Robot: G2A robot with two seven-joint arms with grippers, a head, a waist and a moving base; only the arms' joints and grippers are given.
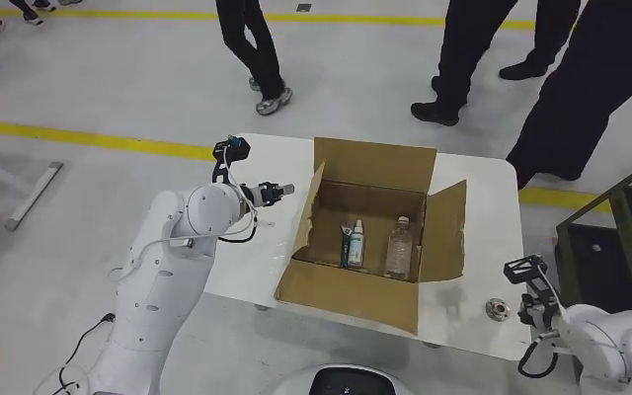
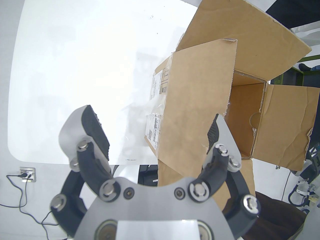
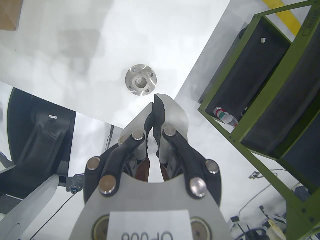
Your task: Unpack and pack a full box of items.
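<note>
One item looks unpacked: a metal flange (image 3: 140,80) lies on the desk (image 1: 489,217), just beside the right gripper (image 3: 156,106), which is closed and empty. The box (image 1: 346,291) stands open mid-desk with two bottles (image 1: 398,247) and a green item (image 1: 344,247) left inside. Left gripper (image 2: 153,123) is open, empty, beside the box's flap.

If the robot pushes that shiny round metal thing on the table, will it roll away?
Probably not: the metal disc lies flat on the table, so it should slide. It looks solid, so likely heavy for its size. Its smooth, low rim may be slippery to pinch.
</note>
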